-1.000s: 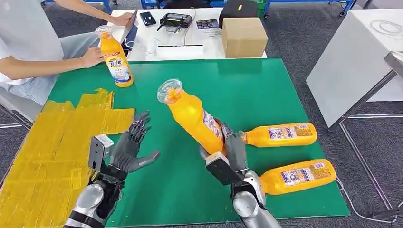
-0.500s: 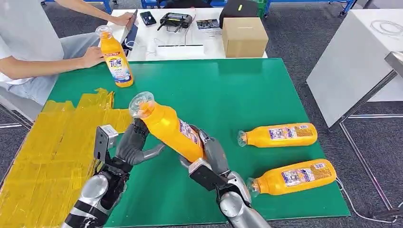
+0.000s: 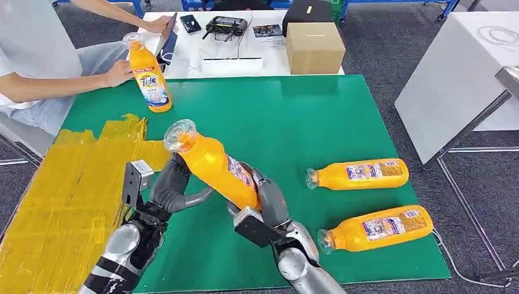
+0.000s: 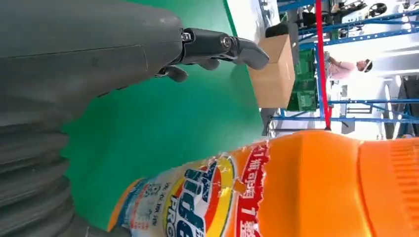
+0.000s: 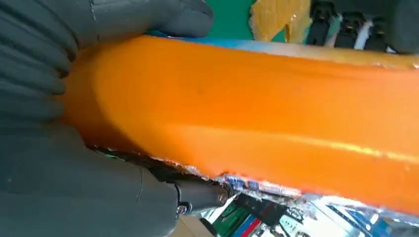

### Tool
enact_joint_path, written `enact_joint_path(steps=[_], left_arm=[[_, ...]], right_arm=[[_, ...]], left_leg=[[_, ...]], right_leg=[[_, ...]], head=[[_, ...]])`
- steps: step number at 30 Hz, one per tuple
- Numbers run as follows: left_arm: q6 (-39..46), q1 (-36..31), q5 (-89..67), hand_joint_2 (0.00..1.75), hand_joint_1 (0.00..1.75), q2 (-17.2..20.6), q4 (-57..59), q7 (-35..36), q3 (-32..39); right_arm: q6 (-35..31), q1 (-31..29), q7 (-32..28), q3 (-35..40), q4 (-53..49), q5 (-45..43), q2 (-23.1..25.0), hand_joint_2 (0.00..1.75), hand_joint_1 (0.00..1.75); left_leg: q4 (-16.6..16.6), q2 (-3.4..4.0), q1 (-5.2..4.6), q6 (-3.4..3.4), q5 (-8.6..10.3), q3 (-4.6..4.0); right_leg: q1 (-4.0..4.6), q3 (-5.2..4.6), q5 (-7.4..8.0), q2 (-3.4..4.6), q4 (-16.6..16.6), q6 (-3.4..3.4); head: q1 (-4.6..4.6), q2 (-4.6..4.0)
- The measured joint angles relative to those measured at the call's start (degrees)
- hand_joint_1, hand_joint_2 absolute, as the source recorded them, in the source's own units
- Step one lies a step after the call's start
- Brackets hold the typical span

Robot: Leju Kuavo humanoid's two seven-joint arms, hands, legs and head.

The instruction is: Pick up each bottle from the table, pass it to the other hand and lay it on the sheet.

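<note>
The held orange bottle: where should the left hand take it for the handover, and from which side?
Judging by its pose, the upper body just below the neck. The held orange bottle tilts cap-up toward the left hand, and the right hand wraps its lower end, so that upper stretch is bare. Come from the robot's left, fingers closing around the body.

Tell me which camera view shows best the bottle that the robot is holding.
The head view shows it best: the whole held bottle, cap to base, tilted between the right hand and the left hand. The left wrist view gives just its label and upper body close up. The right wrist view gives a blurred orange stretch of its side.
</note>
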Motion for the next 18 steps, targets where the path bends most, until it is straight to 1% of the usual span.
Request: enact_joint_path(steps=[10,18], left_arm=[[-0.7,0.0,0.9,1.75,0.0,0.2,0.0,0.0,-0.3],[-1.8,0.0,1.6,1.75,0.0,0.2,-0.4,-0.6,-2.0]], right_arm=[[0.7,-1.8,0.7,1.4,2.8,0.1,0.2,1.75,1.75],[1.9,-2.3,0.8,2.4,4.8,-0.2,0.6,1.75,1.75]], left_leg=[[0.0,0.0,0.0,0.0,0.0,0.0],[0.0,-0.01,0.0,0.0,0.0,-0.01]], right_leg=[[0.0,-0.01,0.0,0.0,0.0,0.0],[0.0,0.0,0.0,0.0,0.0,0.0]], head=[[0.0,0.0],[0.02,0.0]])
